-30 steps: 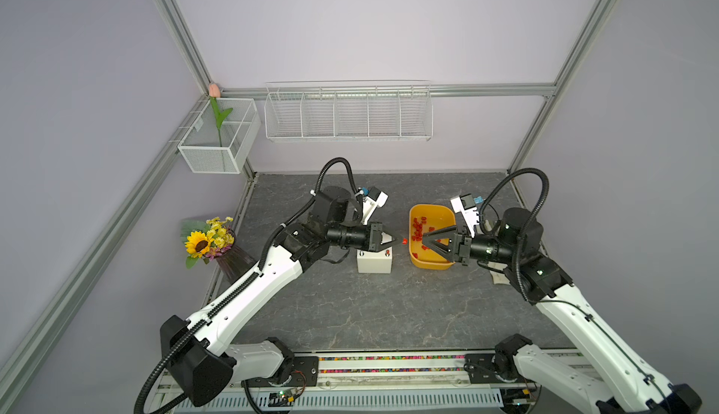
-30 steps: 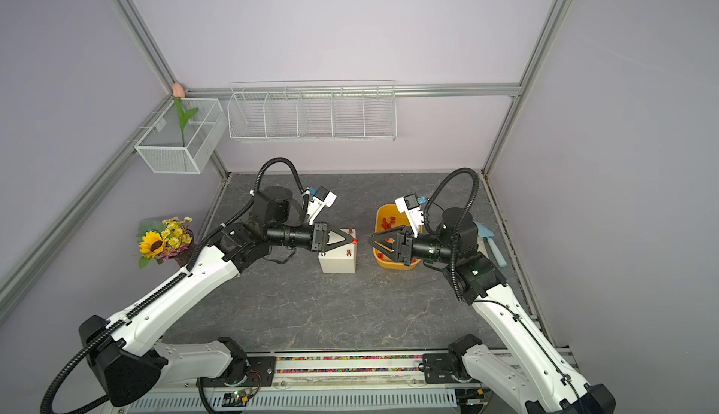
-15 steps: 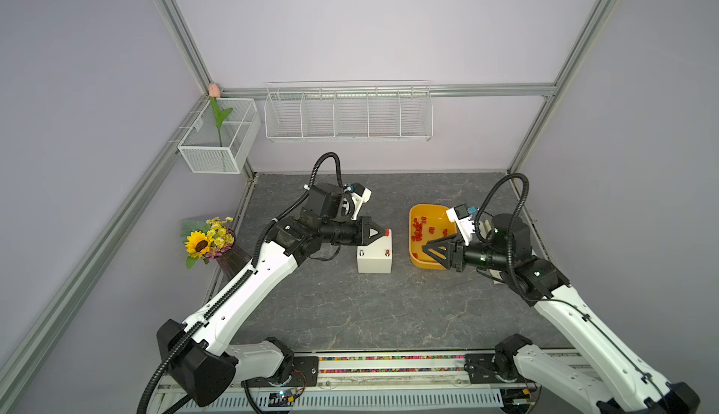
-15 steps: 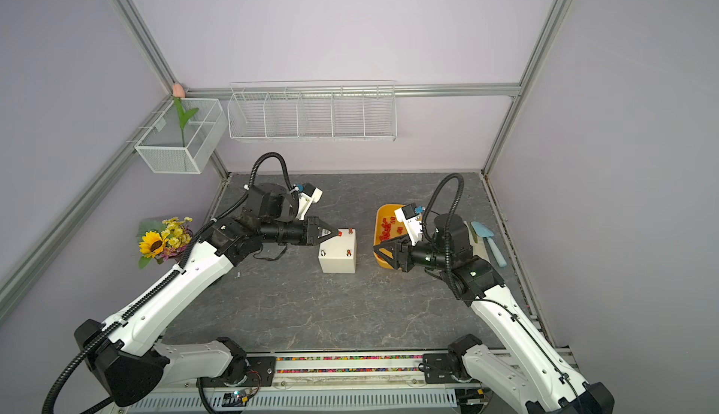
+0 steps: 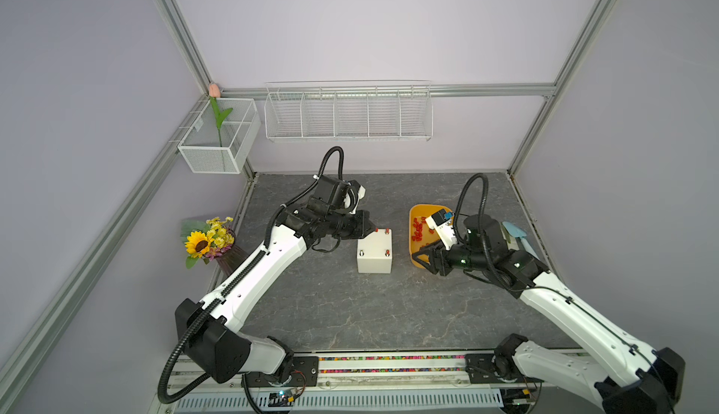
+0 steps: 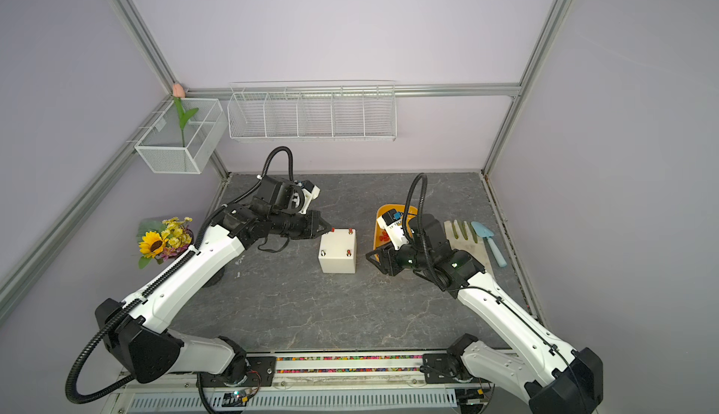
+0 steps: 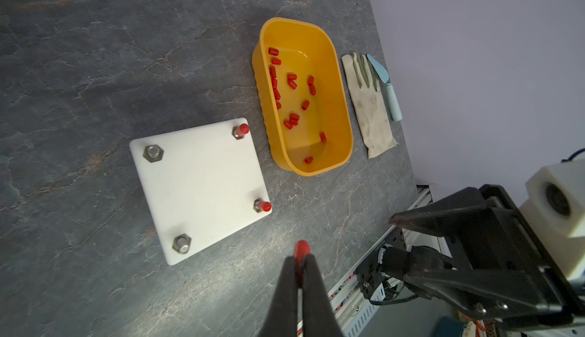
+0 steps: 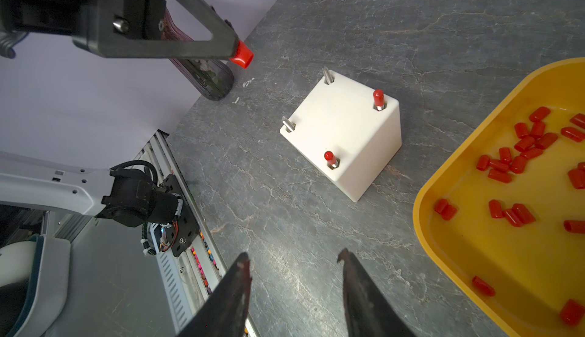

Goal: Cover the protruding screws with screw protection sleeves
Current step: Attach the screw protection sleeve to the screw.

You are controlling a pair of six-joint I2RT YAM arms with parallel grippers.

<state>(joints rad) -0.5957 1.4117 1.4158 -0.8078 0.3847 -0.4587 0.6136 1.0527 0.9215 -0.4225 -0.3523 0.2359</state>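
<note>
Pinching sleeve, left claw near box edge

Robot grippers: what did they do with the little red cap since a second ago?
The left gripper, shut on the small red plastic sleeve, pulled back from the meeting spot toward its own side. The right gripper opened wider and sank lower, empty. The white cube-like box and the yellow plastic tray stayed put.
</note>
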